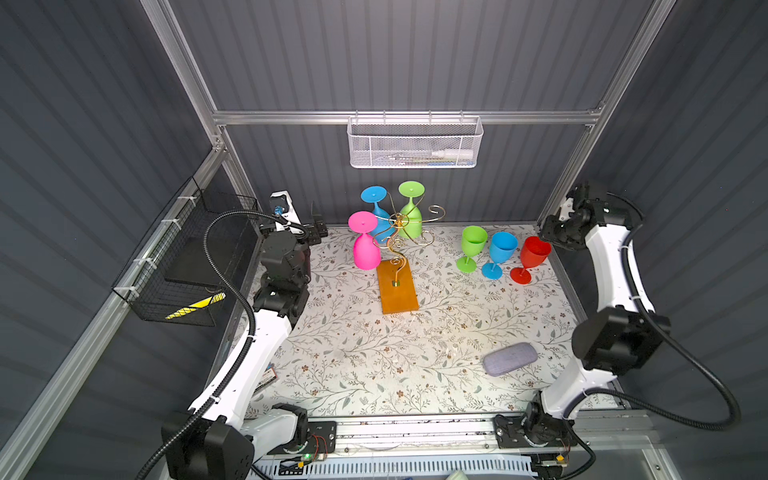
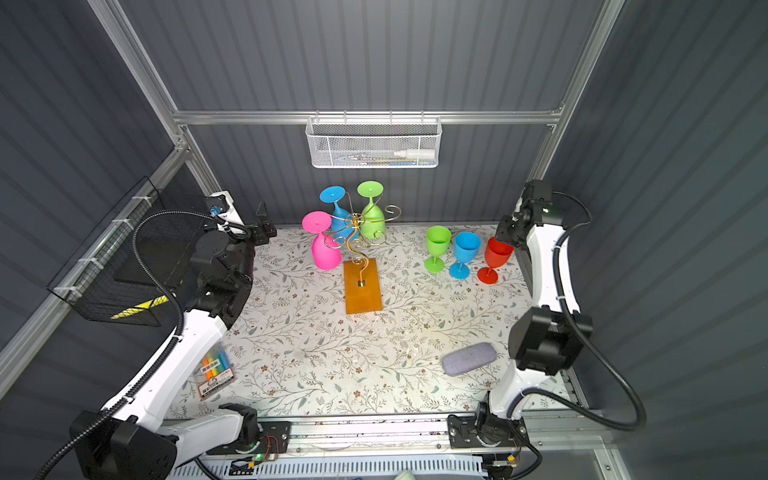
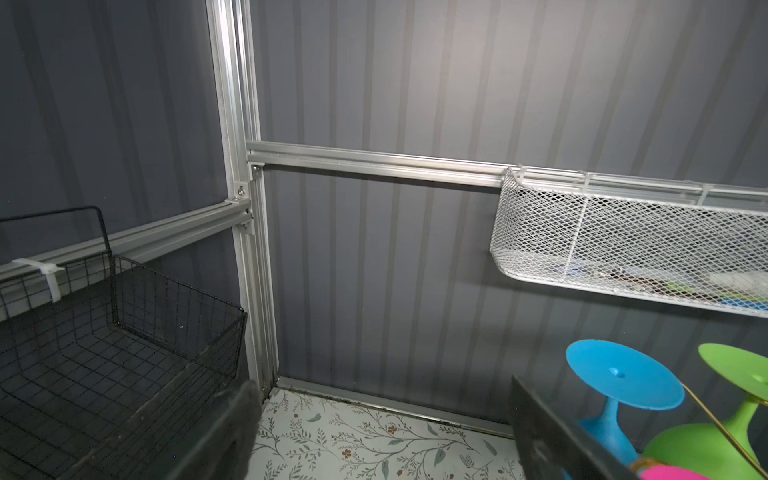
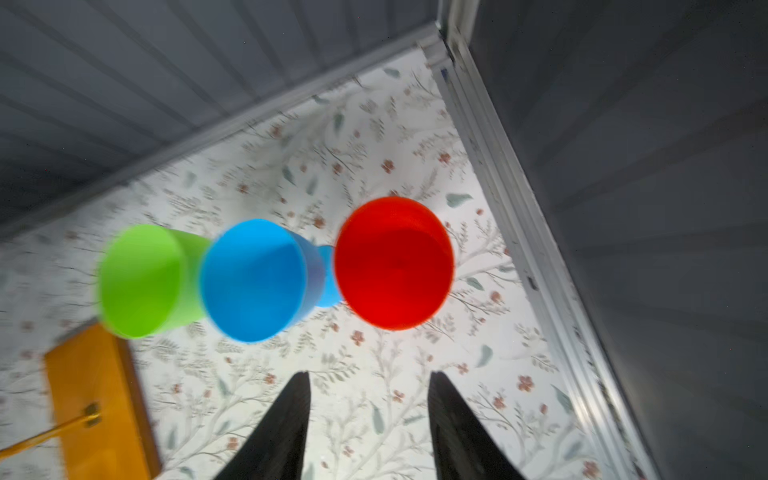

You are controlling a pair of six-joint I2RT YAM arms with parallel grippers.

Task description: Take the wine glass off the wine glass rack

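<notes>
My right claw [image 4: 370, 376] and left claw [image 3: 382, 384] are open, holding nothing. The pink glass [image 1: 366, 251] hangs upside down on the gold rack [image 1: 397, 293]. I should grip its stem gently and slide it off.

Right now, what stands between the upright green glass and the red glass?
The upright blue glass stands between the upright green glass and red glass, shown in both top views.
</notes>
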